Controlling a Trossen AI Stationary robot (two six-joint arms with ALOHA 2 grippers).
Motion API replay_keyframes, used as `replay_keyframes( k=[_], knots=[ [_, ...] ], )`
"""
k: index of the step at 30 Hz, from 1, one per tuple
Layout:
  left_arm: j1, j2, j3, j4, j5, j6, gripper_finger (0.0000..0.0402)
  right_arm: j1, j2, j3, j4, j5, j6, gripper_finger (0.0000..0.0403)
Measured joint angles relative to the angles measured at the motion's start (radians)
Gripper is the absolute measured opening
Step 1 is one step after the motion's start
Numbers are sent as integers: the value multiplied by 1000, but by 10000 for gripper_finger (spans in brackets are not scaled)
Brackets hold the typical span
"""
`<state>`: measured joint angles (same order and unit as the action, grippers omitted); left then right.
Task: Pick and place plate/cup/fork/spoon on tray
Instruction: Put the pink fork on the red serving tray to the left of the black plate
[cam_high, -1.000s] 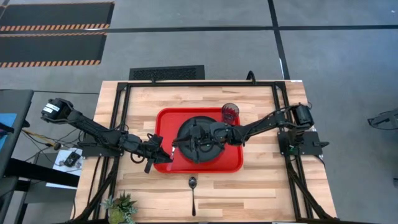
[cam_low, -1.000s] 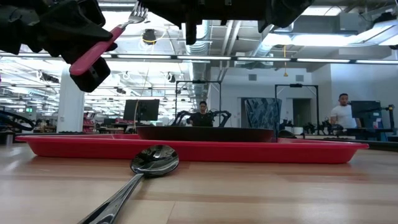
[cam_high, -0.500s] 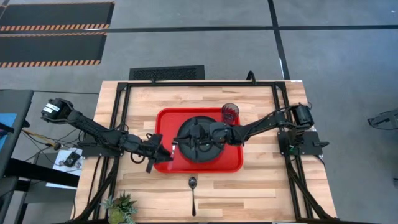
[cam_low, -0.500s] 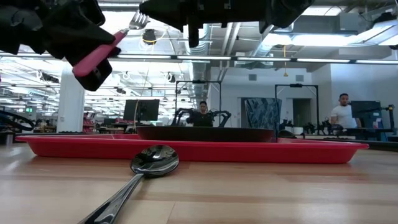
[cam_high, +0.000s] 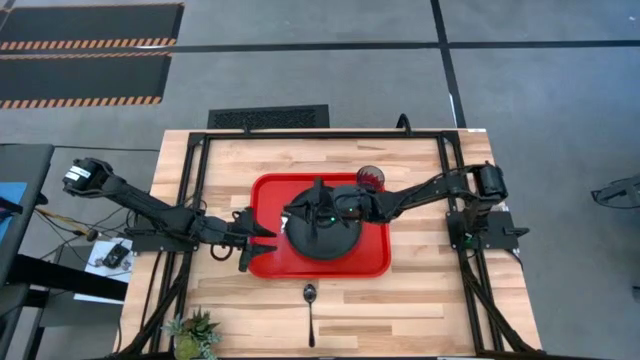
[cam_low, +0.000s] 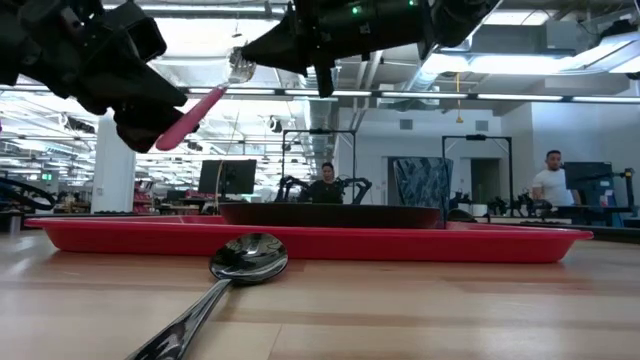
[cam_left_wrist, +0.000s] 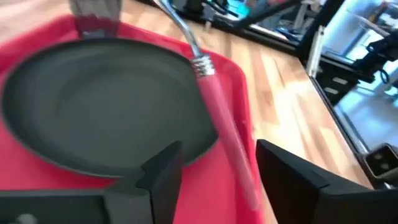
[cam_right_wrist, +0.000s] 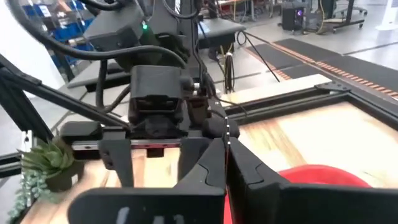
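Observation:
The red tray (cam_high: 375, 262) lies mid-table with the black plate (cam_high: 340, 238) on it and the tinted cup (cam_high: 370, 178) standing at its far right corner. The fork (cam_low: 195, 112), pink-handled, hangs slanted above the tray's left part. My right gripper (cam_low: 243, 62) is shut on its metal end. My left gripper (cam_high: 258, 245) is open; its fingers (cam_left_wrist: 165, 165) stand on either side of the pink handle (cam_left_wrist: 227, 134), and no touch shows. The dark spoon (cam_high: 310, 303) lies on the wood near the tray's near edge, bowl toward the tray. My right gripper pinches the fork's silvery tine end (cam_low: 238, 66) between its two shut fingers (cam_right_wrist: 245, 165), coming from the table's right side at a slight downward slant. The fork hangs clear of the tray, tilted, with its pink handle lower and pointing toward the left gripper.
A small potted plant (cam_high: 195, 335) stands at the table's near left corner. Black frame rails (cam_high: 195, 190) run along both sides of the table. In the low view, people (cam_low: 548, 185) stand in the room far behind.
My left gripper has opened and let go of the fork's handle. My right gripper has moved toward the far edge and taken hold of the tine end. The fork has shifted rightward and tipped steeper, handle down.

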<state>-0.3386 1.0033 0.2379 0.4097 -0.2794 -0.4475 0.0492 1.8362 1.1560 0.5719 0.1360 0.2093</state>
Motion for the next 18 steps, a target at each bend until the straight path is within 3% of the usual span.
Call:
replay_keyframes(
  k=[10,18],
  knots=[
    [-6,-226,1,-245,-110,20,220,3,-16,-23,-16,113,23,8],
    [-62,-249,105,-551,-246,10,220,13,14,-26,47,249,98,8]
  ],
)
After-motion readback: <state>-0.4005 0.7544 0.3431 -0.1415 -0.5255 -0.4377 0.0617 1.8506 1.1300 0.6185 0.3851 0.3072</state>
